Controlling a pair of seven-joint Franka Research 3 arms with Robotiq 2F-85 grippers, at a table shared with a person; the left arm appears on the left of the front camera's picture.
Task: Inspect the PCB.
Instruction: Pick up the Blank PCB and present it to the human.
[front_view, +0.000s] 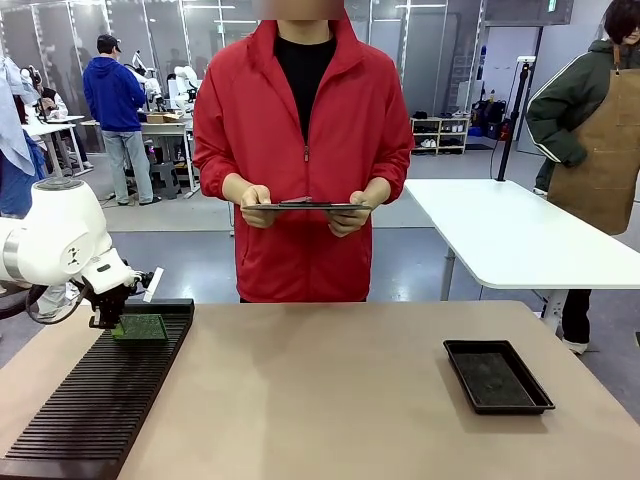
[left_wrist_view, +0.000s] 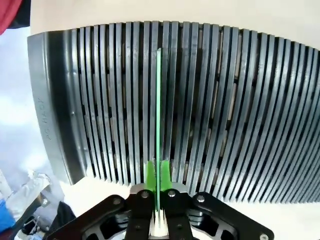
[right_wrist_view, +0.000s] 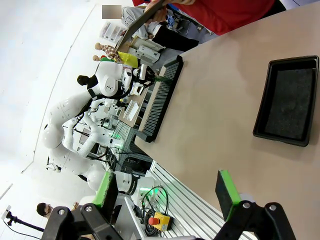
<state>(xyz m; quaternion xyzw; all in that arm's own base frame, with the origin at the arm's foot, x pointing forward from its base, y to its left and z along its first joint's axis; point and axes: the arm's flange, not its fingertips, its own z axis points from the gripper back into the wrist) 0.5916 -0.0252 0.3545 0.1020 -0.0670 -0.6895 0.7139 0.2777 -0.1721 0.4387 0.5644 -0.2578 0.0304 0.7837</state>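
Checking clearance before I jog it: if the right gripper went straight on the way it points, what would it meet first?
The open right gripper would probably meet the slotted rack first, near the left gripper and its PCB; depth is unclear.

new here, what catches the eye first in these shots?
The left gripper, jaws shut on the green PCB, which is edge-on to the wrist camera at the far end of a long black slotted rack on the table, at its left. Across from it a person in a red jacket holds a dark clipboard level. A shallow black tray lies at the right.
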